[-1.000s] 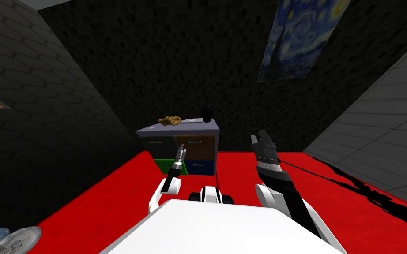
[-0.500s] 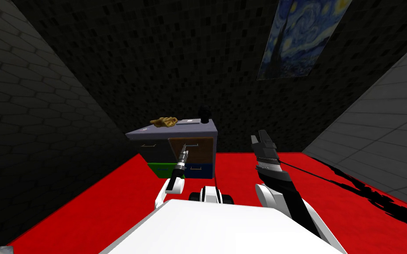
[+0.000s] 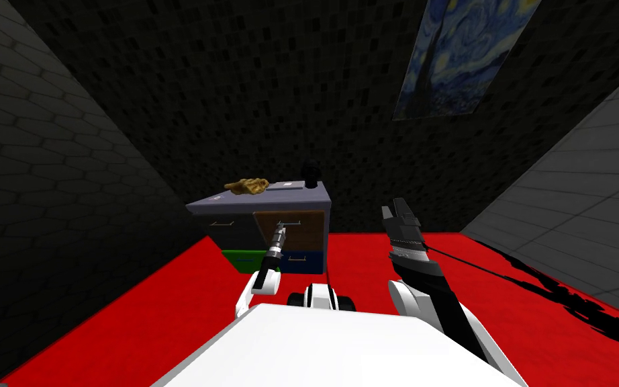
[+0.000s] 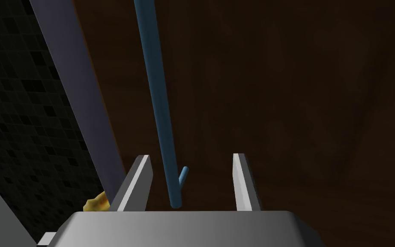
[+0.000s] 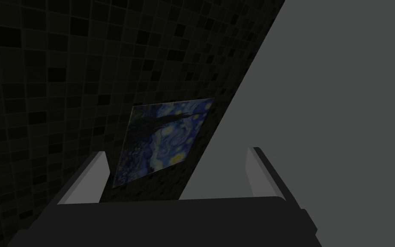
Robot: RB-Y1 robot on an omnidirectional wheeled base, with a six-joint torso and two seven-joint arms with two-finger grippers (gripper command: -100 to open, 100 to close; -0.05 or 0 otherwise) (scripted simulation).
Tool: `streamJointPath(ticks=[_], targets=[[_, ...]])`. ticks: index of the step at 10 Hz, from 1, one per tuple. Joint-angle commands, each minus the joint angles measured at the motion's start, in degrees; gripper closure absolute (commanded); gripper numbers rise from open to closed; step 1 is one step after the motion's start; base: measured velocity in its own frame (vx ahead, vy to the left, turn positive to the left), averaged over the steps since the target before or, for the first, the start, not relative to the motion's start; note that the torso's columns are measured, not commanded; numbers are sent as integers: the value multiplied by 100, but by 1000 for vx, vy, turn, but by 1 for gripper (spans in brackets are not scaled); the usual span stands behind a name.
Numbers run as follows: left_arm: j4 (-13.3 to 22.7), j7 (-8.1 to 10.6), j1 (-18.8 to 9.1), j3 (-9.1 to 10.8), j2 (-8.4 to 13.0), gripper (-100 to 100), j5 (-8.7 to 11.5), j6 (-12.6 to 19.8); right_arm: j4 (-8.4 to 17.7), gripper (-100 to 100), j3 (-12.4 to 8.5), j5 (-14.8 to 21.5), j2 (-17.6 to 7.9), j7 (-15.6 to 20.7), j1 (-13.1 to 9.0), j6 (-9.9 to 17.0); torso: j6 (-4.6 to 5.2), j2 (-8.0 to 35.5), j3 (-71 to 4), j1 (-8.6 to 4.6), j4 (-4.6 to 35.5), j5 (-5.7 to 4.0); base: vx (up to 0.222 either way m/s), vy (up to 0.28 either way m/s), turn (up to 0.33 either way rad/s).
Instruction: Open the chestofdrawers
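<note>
My left gripper [image 3: 278,232] is hovering with its fingers spread at the front of the chest of drawers [image 3: 234,201], which is standing at about 11 o'clock from me on the red floor [image 3: 167,302], backed against the dark wall. I am judging the chest rigid and heavy enough to stay put, so only a drawer should be sliding. I am aiming at the brown drawer [image 3: 305,235], upper row, with a blue one at its 6 o'clock. Its thin blue handle [image 4: 156,98] looks stiff and smooth, the natural place to grip, though slippery for narrow blades. In the wrist view the bar's end is lying between the fingers [image 4: 143,176], nearer one blade, and nothing is pinching it. My right gripper [image 3: 395,209] is idling raised at 3 o'clock of the chest, blades apart, holding nothing.
</note>
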Motion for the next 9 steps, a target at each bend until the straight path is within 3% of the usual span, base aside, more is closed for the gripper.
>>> streamJointPath(ticks=[1,3,5,6,8,9], targets=[[-54,0,-6,-3,177,-100,0,-24,1,0,0,0,0,0,-1,0,7,-35,-15,7,-18,9,-16,-9,-1],[-262,14,18,-12,251,-100,7,171,0,0,0,0,0,0,1,0,1,-59,-36,-3,-17,0,-19,-45,4],[-296,18,20,-15,0,-100,11,277,0,0,1,0,1,0,0,0,1,-32,-18,-25,-8,-7,-24,-91,8],[-288,21,15,-10,83,-100,13,253,0,0,1,0,1,0,0,0,1,-31,-17,-8,-7,-3,-4,-33,0],[-540,36,14,9,100,-100,14,516,0,0,0,0,0,0,1,0,0,-47,-27,17,-11,5,70,-16,-13],[-436,31,-7,11,95,-100,16,423,0,0,0,0,0,0,2,0,0,-62,-37,9,-16,3,54,-4,-1]])
